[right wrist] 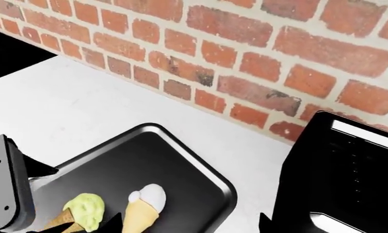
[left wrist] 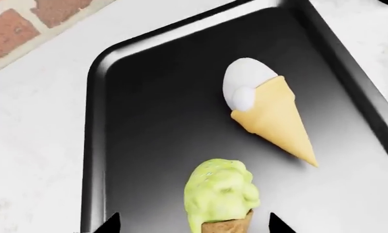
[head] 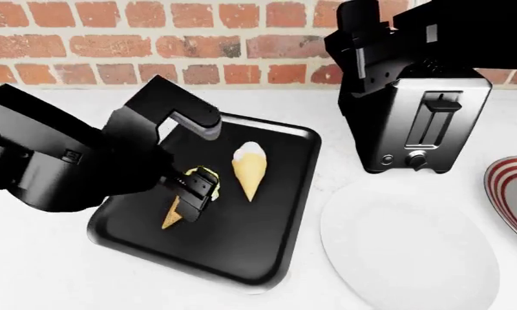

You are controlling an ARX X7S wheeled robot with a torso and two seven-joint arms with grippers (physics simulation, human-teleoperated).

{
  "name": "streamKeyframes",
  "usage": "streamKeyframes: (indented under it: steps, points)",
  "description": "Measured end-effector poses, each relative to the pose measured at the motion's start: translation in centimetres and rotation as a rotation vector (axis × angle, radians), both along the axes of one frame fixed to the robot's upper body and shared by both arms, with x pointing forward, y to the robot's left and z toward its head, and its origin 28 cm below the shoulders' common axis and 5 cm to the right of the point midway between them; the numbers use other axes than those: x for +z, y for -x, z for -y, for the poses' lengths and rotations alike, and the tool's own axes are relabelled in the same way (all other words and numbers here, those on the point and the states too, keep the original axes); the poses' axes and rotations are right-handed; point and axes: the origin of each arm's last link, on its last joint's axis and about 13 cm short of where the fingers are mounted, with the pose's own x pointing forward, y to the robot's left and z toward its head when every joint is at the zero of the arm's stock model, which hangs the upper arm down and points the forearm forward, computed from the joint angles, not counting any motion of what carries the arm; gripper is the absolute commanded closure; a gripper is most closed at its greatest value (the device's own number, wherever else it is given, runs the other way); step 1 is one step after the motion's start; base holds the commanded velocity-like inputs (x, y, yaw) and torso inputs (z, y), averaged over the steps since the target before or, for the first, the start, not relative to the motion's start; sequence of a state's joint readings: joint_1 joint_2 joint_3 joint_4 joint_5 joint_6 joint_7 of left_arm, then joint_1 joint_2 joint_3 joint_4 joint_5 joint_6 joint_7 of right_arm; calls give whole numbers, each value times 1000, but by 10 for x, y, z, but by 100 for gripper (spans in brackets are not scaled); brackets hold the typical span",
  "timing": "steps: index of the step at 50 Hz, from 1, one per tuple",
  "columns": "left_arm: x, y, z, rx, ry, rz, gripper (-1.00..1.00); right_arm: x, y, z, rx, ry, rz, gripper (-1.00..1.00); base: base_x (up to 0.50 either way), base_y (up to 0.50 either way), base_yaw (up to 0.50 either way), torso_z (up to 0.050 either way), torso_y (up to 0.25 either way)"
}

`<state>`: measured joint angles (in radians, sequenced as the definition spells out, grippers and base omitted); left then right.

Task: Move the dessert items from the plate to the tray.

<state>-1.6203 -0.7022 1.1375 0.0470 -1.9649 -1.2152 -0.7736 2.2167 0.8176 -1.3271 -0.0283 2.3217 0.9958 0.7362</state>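
Note:
Both dessert items lie on the black tray [head: 241, 248]. The pale yellow cone with a white top [head: 249, 169] rests near the tray's middle. To its left lies the brown waffle cone with a pale green scoop [head: 183, 205], also in the left wrist view [left wrist: 221, 196]. My left gripper [left wrist: 192, 224] hovers right over the green cone, open, with its fingertips [left wrist: 110, 224] well clear on either side. My right gripper [right wrist: 192, 224] is open and empty, held high near the toaster. The white plate [head: 410, 252] holds nothing.
A silver toaster [head: 418, 123] stands at the back right against the brick wall. A red-striped plate [head: 513, 190] sits at the right edge. My right arm [head: 388, 39] hangs above the toaster. The white counter surrounds the tray.

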Motion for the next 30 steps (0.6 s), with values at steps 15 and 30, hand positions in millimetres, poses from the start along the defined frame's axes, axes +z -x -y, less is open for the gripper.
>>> streamKeyframes:
  steps: [15, 30]
  points:
    - [51, 32, -18, 42, 139, 217, -100, -1, 8, 12, -45, -47, 39, -100, 0, 0, 0, 0, 0]
    - [71, 58, -51, 116, 287, 439, -100, -7, 25, 32, -91, -110, 114, -100, 0, 0, 0, 0, 0]
